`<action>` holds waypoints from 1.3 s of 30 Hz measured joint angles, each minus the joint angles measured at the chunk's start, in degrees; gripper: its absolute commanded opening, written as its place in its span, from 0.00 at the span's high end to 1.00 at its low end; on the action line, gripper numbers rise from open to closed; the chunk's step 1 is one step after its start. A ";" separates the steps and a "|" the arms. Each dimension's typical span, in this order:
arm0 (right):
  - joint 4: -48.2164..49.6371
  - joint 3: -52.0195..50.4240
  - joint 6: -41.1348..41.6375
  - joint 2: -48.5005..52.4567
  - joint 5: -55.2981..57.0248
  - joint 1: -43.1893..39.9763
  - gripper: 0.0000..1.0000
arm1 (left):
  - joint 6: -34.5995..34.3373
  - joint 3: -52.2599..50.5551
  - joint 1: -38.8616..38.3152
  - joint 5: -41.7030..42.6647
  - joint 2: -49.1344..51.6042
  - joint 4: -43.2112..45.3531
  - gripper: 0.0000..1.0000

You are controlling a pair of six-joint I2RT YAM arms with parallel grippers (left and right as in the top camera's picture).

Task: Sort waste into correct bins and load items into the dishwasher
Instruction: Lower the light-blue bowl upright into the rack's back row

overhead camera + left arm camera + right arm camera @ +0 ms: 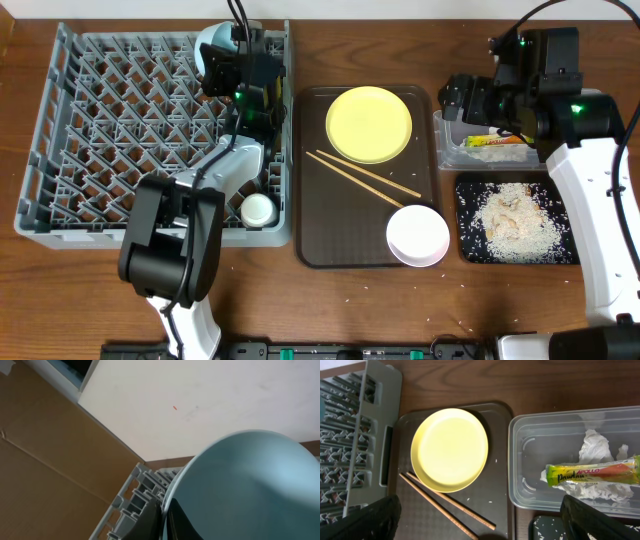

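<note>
Blue bowl (212, 45) stands on edge at the far right corner of the dish rack (120, 140), which lies just left of the brown tray (340, 225). The left gripper (228, 72) is clamped on its rim.

From above, a white cup (257, 209) sits in the rack's near right corner, close to the tray's left edge. A narrow strip of wooden table (300, 300) shows between rack and tray. On the tray, the yellow plate (368, 123) fills the far end. The chopsticks (365, 178) slant across the middle, and the white bowl (417, 236) overhangs the near right corner. Right of the tray sits a clear box (443, 150) with the wrapper (495, 141) inside. Nearer than the box lies a black tray (466, 195) spread with rice (515, 220). The right gripper (468, 100) hangs over the box, jaws wide, holding nothing. Stray grains dot the table in front of the tray.

At the left wrist, the bowl's pale rounded side fills the lower right. Dark fingers (150, 522) pinch its rim at the bottom edge, above the rack's rim. Beyond are brown cardboard (45, 460) and a white wall (175, 405).

At the right wrist, the plate lies toward the tray's far left, with the chopsticks just beside its near edge. The box stands just right of the tray, apart by a thin gap. The wrapper rests on crumpled white paper (595, 447). The fingers (365, 520) show in both lower corners, spread wide.
</note>
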 measured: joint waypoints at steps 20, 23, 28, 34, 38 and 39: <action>0.02 0.00 0.00 0.00 0.00 0.00 0.01 | 1.90 0.04 -1.53 0.15 4.55 2.12 0.92; 0.00 0.00 0.00 0.00 0.00 0.00 0.01 | 2.21 0.04 -2.29 -0.20 4.57 2.10 0.92; 0.00 0.00 0.00 0.00 0.00 0.00 0.01 | 2.97 0.04 -5.09 -4.33 4.57 1.88 0.75; 0.00 0.00 0.00 0.00 0.00 0.00 0.01 | 2.95 0.04 -8.55 -7.54 4.59 1.75 0.55; 0.00 0.00 0.00 0.00 0.00 0.00 0.01 | 1.66 0.04 -9.46 -8.17 4.59 1.42 0.47; 0.00 0.00 0.00 0.00 0.00 0.00 0.01 | 1.18 0.04 -9.53 -8.31 4.59 1.27 0.46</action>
